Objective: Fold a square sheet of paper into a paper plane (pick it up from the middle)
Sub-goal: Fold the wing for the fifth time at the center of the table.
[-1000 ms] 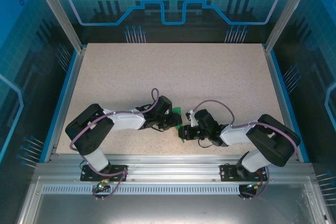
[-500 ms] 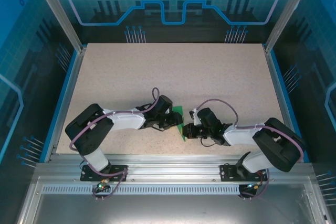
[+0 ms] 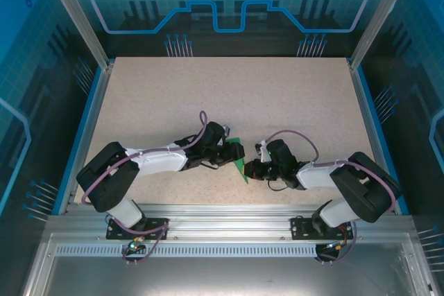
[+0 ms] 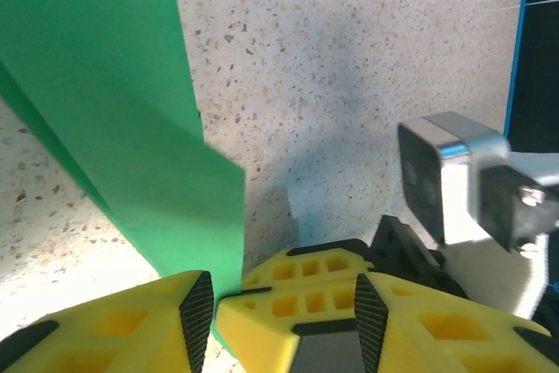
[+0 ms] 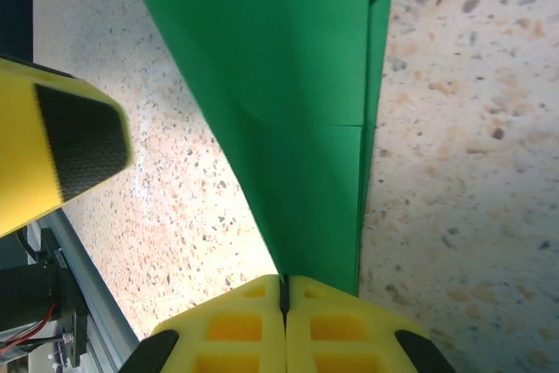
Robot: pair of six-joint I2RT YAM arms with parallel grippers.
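The square sheet of paper (image 3: 238, 154) is bright green and folded in layers into a long pointed shape like a paper plane. It lies between the two grippers near the table's front. My right gripper (image 5: 284, 279) is shut on the narrow end of the paper (image 5: 288, 85), which fans out ahead of it. My left gripper (image 4: 282, 275) is open, and the right gripper's shut yellow fingers (image 4: 306, 294) sit between its pads. The paper (image 4: 105, 102) lies beside the left pad. From above, the left gripper (image 3: 225, 154) and right gripper (image 3: 250, 170) meet tip to tip.
The speckled tabletop (image 3: 229, 95) stretches behind the arms. The aluminium front rail (image 3: 222, 213) runs close in front of the grippers, and a blue side rail (image 4: 528, 41) bounds the table. The right wrist's camera housing (image 4: 445, 181) sits close to the left fingers.
The right gripper closed on the paper and drew slightly right. The left jaws spread wider. More of the green paper now shows between the arms, with its point toward the front.
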